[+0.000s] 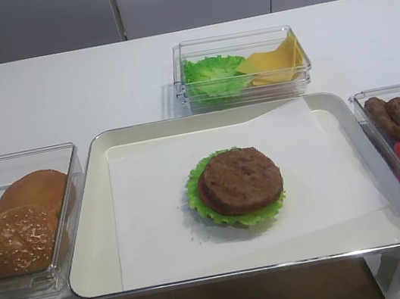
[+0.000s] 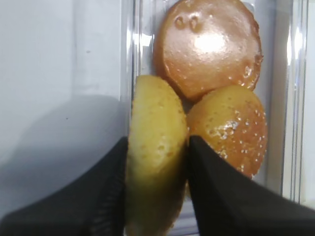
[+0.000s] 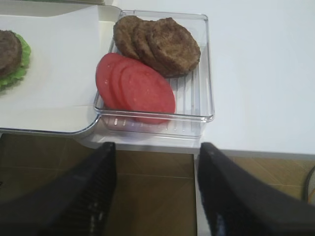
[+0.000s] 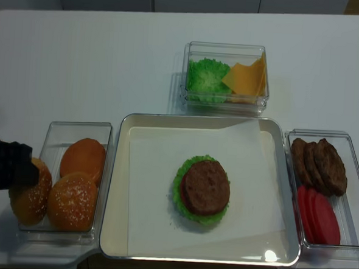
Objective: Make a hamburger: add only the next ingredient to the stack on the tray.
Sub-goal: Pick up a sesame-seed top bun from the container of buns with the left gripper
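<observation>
The stack (image 1: pixel 240 181) (image 4: pixel 205 188) of lettuce, tomato and brown patty lies mid-tray (image 1: pixel 99 235) on white paper. My left gripper (image 2: pixel 157 140) (image 4: pixel 28 169) is shut on a sesame-seeded bun top (image 2: pixel 157 108) (image 4: pixel 29 201), which stands on edge between the fingers at the left end of the bun container (image 4: pixel 76 127). A second seeded bun (image 2: pixel 229 130) (image 4: pixel 72 201) and a smooth bun (image 2: pixel 209 46) (image 4: pixel 83 156) lie beside it. My right gripper (image 3: pixel 157 147) hangs open and empty in front of the table's near edge, seen only in its wrist view.
A clear container (image 3: pixel 206 73) right of the tray holds brown patties (image 3: pixel 157 44) and tomato slices (image 3: pixel 135 88). Another container (image 1: pixel 240 70) behind the tray holds lettuce and cheese. White tabletop shows behind and to the sides.
</observation>
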Motion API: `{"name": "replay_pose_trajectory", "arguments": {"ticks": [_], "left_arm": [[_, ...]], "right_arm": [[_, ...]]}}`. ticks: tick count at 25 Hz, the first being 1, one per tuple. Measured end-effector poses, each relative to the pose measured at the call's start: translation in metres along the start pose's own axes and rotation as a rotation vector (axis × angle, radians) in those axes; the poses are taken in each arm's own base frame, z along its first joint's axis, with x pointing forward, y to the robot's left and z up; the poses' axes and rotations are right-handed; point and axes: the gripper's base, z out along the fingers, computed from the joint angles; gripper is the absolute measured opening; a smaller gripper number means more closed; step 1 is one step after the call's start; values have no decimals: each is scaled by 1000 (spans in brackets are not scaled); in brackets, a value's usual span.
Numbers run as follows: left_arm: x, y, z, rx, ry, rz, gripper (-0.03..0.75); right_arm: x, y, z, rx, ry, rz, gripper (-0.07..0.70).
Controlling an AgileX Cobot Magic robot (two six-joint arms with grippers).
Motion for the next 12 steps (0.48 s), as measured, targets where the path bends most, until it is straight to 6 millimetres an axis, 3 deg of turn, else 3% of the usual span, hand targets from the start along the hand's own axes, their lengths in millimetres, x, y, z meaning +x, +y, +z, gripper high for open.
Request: {"name": "replay_pose_trajectory", "arguments": {"ticks": [3,12], "left_arm": [[-1,-1,-4,-5,-35,3,257],[3,-20,-45,15,-315,19,255]], "right_arm": [[0,0,0,0,0,0,404],[0,0,0,0,0,0,404]]}}
